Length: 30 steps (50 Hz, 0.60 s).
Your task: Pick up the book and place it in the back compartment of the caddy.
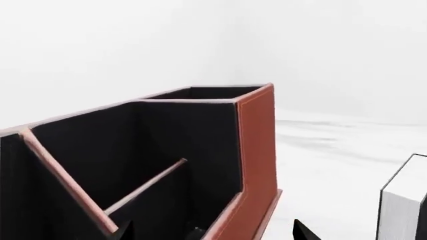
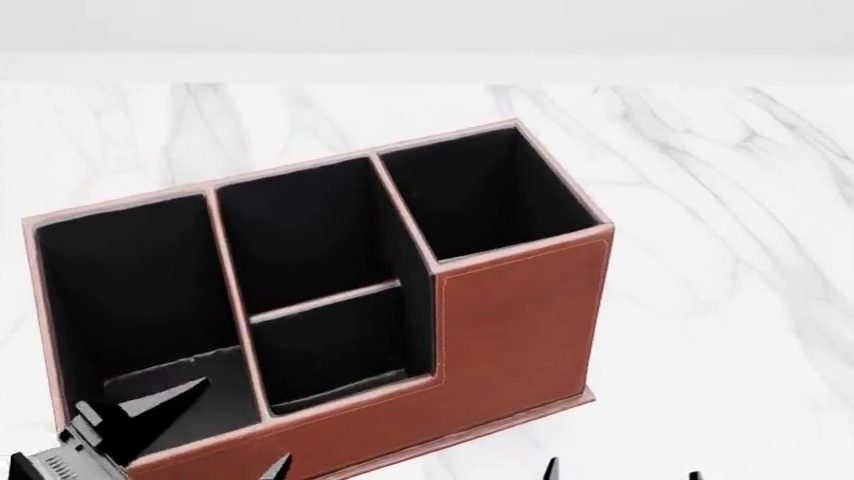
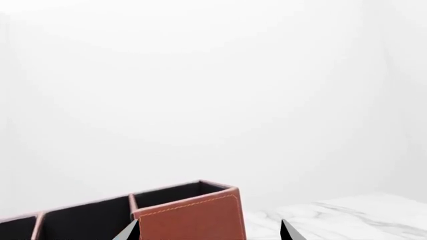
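Observation:
The reddish-brown caddy stands mid-table with four black-lined cells. Its back compartment, larger than the cell in front of it, lies behind the low front wall and a thin low divider; it also shows in the left wrist view. The book shows only at the edge of the left wrist view, upright on the table beside the caddy, with white page edges and a black cover. My left gripper is open and empty, straddling the caddy's low wall. My right gripper is open and empty, near the caddy's tall corner.
The caddy's tall square cell is at its right end and a long cell at its left end. The white marble tabletop spreads around the caddy, and a plain white wall lies behind.

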Tool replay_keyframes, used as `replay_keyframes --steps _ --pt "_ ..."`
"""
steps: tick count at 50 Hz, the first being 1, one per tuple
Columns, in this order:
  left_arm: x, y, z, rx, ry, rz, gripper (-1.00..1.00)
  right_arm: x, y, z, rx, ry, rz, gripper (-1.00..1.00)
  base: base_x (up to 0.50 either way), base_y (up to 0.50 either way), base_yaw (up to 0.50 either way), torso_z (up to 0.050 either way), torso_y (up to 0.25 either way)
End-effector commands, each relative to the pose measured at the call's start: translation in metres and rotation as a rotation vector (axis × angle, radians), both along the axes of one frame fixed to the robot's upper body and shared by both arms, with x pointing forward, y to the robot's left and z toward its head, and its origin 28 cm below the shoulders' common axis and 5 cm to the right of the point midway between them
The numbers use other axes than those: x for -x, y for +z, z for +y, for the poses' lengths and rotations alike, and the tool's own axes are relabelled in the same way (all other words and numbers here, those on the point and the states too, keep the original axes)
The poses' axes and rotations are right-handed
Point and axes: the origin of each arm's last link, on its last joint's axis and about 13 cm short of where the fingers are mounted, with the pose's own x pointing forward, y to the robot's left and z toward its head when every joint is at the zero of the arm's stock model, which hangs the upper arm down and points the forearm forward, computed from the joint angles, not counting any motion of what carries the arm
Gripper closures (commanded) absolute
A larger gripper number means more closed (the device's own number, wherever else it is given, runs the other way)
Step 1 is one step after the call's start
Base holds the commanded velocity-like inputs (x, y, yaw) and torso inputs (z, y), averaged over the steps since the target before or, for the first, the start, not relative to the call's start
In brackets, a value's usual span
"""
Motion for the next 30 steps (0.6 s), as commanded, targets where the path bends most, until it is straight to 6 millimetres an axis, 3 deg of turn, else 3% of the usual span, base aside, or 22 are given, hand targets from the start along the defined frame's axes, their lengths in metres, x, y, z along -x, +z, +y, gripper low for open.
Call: replay_keyframes --steps 1,9,30 --pt "-0.007 -0.005 0.004 0.028 -0.265 0.051 -1.0 -0.001 -0.001 0.0 0.003 0.001 0.003 -1.0 0.0 0.0 0.0 0.0 0.0" --pt "-0.001 -0.011 0.003 0.018 -0.511 0.131 -1.0 -0.002 -0.001 0.001 0.006 0.002 0.007 -1.0 0.0 0.0 0.0 0.0 0.0" --pt "-0.021 -0.024 -0.007 -0.044 -0.582 0.211 -1.0 -0.001 -0.002 0.003 0.013 0.007 0.008 -1.0 0.0 0.0 0.0 0.0 0.0"
